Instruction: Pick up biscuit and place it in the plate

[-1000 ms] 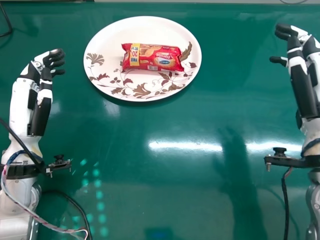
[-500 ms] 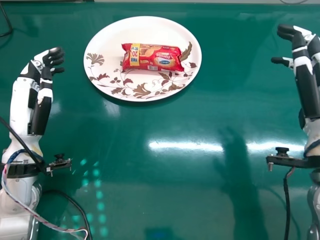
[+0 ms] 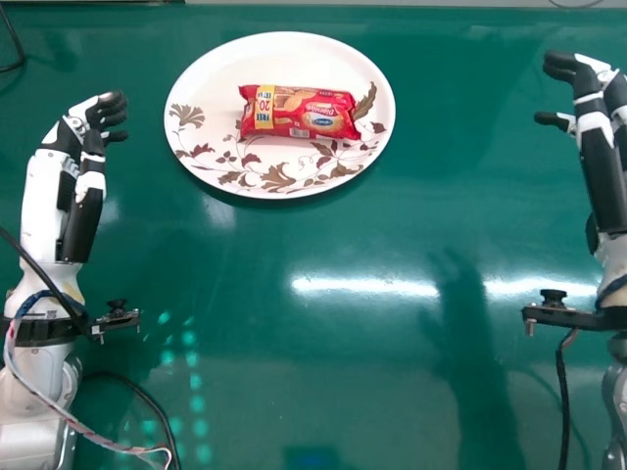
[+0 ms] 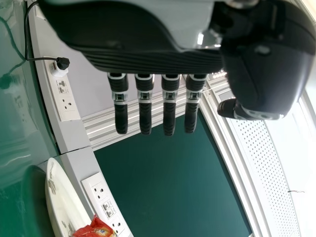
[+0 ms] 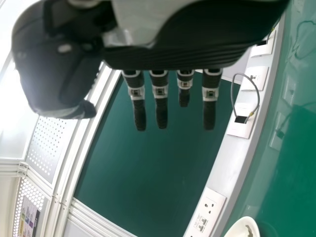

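Note:
In the head view the red biscuit packet (image 3: 300,113) lies flat on the white plate (image 3: 279,59) with brown leaf patterns, at the table's far side. My left hand (image 3: 96,121) is raised left of the plate, its fingers relaxed and holding nothing. Well to the plate's right, my right hand (image 3: 584,90) is also open and empty. The left wrist view shows my left hand (image 4: 169,101) with the plate (image 4: 63,197) and packet (image 4: 94,228) beyond it. In the right wrist view my right hand (image 5: 161,98) appears, along with the plate's edge (image 5: 242,228).
The glossy green table (image 3: 323,382) spans the space between the arms. A black cable (image 3: 147,397) lies by the left forearm. Wall sockets (image 4: 104,205) line a ledge beyond the table.
My right hand has shifted slightly to the right. The left hand, packet and plate have stayed practically where they were.

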{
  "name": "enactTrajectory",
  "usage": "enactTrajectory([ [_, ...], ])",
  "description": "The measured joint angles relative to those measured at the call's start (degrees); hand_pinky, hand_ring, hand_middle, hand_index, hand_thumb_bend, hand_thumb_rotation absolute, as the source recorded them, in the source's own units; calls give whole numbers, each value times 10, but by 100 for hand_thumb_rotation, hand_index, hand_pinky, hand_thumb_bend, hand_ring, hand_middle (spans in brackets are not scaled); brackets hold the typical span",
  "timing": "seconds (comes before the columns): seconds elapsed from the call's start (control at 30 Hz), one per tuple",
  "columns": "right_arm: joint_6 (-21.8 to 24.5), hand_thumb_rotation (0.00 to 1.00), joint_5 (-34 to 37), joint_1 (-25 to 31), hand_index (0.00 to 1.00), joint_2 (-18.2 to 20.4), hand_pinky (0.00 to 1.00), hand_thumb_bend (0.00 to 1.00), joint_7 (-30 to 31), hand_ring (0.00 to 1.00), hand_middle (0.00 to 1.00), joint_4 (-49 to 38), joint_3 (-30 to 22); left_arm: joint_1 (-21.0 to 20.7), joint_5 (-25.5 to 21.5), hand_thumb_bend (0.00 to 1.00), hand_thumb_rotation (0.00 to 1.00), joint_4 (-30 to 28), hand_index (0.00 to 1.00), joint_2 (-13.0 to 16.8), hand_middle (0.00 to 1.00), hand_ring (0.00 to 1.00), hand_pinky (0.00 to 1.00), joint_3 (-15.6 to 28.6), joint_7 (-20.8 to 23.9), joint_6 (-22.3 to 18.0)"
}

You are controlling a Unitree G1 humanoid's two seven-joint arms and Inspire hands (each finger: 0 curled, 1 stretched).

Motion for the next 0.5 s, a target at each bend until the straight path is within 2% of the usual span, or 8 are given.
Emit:
enactTrajectory([
  [0.13, 0, 35, 0, 4, 85, -1, 76, 51, 1, 86, 88, 0, 0, 1, -2, 25, 11, -1, 87, 0, 87, 86, 82, 0, -4, 3],
  [0.3, 0, 35, -2, 6, 84, -1, 74, 52, 1, 85, 87, -1, 0, 2, -5, 26, 12, -1, 86, 0, 86, 85, 79, 0, -7, 3],
  [0.43, 1, 36, -1, 11, 83, 0, 74, 55, 1, 85, 87, -3, 0, 3, -7, 25, 12, -3, 88, 0, 87, 87, 83, 0, -10, 3],
  [0.5, 2, 36, -1, 12, 83, 0, 74, 56, 0, 85, 87, -5, 0, 3, -9, 26, 14, -3, 87, 0, 87, 86, 82, 0, -12, 3],
])
